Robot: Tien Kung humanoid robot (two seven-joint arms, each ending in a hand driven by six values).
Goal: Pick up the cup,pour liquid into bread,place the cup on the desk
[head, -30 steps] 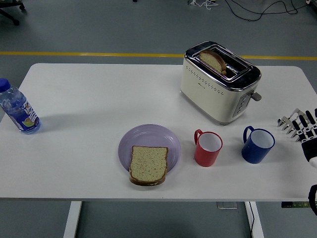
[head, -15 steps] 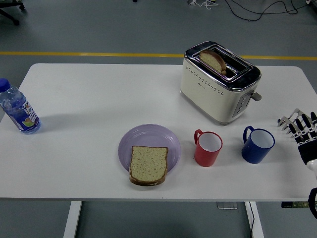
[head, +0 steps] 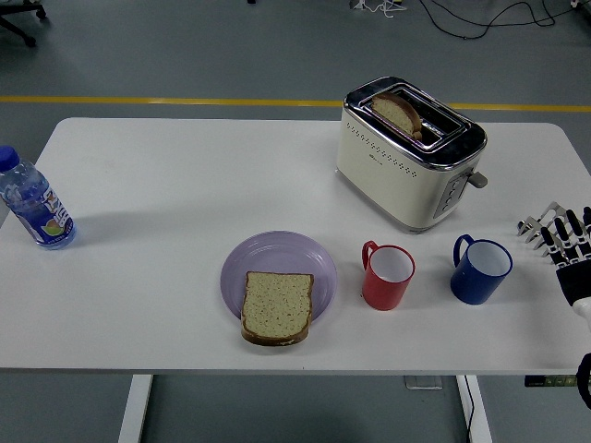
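White table (head: 185, 185), seen from above. Right hand (head: 565, 242) at the right edge, fingers spread and empty, fingertips pointing toward the table's far left; it sits just right of the blue mug (head: 480, 269), apart from it, no contact. Blue mug upright, handle turned to the far left. Red mug (head: 387, 275) upright to its left, white inside, handle also to the left; contents of either mug cannot be told. Lavender plate (head: 277, 263) left of the red mug, near the front edge, with a slice of bread (head: 276, 306) lying flat on its near side and overhanging the rim. Cream and chrome toaster (head: 410, 152) behind the mugs, a slice of toast (head: 398, 113) standing in one slot. Water bottle with blue cap (head: 32, 203) at the far left edge.
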